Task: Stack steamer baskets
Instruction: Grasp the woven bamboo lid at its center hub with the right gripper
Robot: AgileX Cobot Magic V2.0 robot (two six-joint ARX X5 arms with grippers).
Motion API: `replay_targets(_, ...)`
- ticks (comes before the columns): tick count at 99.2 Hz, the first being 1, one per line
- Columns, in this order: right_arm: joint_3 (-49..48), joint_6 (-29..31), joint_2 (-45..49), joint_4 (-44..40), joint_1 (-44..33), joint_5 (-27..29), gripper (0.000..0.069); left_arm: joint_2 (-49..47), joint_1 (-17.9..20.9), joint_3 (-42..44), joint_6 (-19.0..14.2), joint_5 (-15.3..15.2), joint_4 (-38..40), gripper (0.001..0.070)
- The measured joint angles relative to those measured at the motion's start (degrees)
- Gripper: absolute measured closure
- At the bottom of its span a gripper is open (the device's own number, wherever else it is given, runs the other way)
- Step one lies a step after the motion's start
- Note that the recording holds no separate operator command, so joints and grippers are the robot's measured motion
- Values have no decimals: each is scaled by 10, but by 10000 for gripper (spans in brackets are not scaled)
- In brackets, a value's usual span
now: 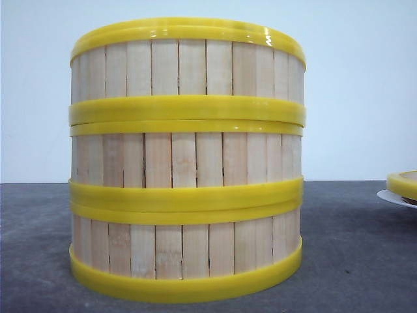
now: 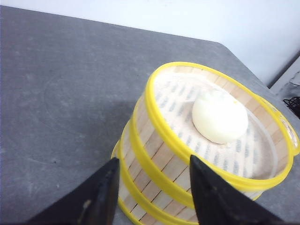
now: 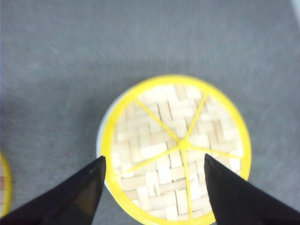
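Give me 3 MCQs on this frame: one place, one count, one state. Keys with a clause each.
1. Where does the white bun lie?
A. in the top basket of the stack
B. on the bare table
C. on the woven lid

2. How many steamer baskets are stacked?
A. one
B. three
C. five

3. What state is the left hand in?
A. shut on a basket rim
B. shut on the bun
C. open, holding nothing

Key: 1 A, the left wrist view shows the bun inside the top basket. 2 B, the front view shows three tiers. 3 C, its fingers stand apart with nothing gripped.
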Motion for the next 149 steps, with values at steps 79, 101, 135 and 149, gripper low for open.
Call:
replay_targets(79,-129,20,136,156,-104,-51,366,0,0,0,9,6,0,432)
replay_targets(101,-129,26,152,175,-104,-51,464,0,0,0,12,6,0,432)
replay_targets(135,-126,28,167,187,-104,-51,586,0,0,0,12,6,0,435)
replay_targets(149,-124,29,168,186,-104,-54,629,0,0,0,12,6,0,435)
